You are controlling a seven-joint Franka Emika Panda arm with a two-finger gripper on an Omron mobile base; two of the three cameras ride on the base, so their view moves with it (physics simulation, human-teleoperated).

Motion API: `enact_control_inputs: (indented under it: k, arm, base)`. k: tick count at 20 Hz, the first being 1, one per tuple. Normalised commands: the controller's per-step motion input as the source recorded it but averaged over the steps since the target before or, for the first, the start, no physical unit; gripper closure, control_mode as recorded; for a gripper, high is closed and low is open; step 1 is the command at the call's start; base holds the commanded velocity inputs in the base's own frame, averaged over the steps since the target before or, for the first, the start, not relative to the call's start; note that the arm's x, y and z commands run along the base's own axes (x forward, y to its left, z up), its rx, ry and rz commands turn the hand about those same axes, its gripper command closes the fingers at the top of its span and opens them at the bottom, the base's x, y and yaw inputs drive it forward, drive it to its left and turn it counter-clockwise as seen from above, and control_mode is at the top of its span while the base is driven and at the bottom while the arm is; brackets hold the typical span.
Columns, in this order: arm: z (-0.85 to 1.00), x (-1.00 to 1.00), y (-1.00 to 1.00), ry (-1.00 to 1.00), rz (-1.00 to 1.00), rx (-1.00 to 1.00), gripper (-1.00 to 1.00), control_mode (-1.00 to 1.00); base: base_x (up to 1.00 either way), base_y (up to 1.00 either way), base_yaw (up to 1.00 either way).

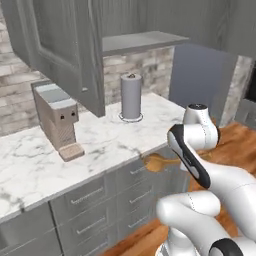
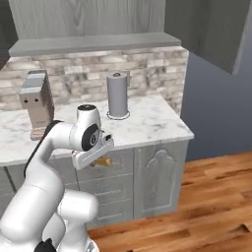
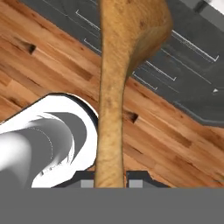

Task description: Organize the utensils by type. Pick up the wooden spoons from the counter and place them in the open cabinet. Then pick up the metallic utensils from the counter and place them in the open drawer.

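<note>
Orange-brown wood is running up the middle of the hand view: a wooden spoon [image 3: 114,87], its handle rising from between the two dark finger tips [image 3: 136,176] at the bottom edge and widening into a bowl that is being cut off by the top of the frame. The claw [image 3: 110,177] is pinching this handle, the tips standing narrowly apart with the wood filling the gap between them; the exact contact surfaces are lying too close to the frame edge to make out.

In the left base view, the spoon [image 1: 159,162] is showing as a rounded orange-brown shape just below the edge of the table [image 1: 100,145], in front of the grey drawer fronts [image 1: 95,200]; its handle is being hidden behind the white arm. In the right base view, a short piece of the spoon [image 2: 102,161] is protruding from under the claw [image 2: 96,156], and the fingers themselves are being hidden by the hand's white body.

Behind the spoon in the hand view, wooden floor [image 3: 43,57] and dark grey drawer fronts are appearing tilted.

On the marble table, a grey paper-towel holder [image 1: 131,97] is standing upright near the brick wall, and a tan and grey block-shaped appliance [image 1: 57,120] is standing well to its left. An open grey cabinet door [image 1: 60,45] is hanging above the table, its upper part being cut off.
</note>
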Motion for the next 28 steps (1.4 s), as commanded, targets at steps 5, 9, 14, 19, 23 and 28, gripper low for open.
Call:
enact_control_inputs:
  k: [5, 9, 14, 19, 23, 28]
  arm:
    - [0.00, 0.00, 0.00, 0.00, 0.00, 0.00, 1.00, 1.00]
    - [0.00, 0.00, 0.00, 0.00, 0.00, 0.00, 1.00, 1.00]
    - [0.00, 0.00, 0.00, 0.00, 0.00, 0.00, 1.00, 1.00]
    - [0.00, 0.00, 0.00, 0.00, 0.00, 0.00, 1.00, 1.00]
    - [0.00, 0.00, 0.00, 0.00, 0.00, 0.00, 1.00, 1.00]
    - [0.00, 0.00, 0.00, 0.00, 0.00, 0.00, 1.00, 1.00]
  base:
    - [0.37, -0.26, 0.78]
    - [0.25, -0.30, 0.79]
    - [0.36, -0.57, 0.33]
    - [0.46, -0.60, 0.01]
    - [0.54, -0.49, -0.02]
    - [0.48, -0.41, -0.02]
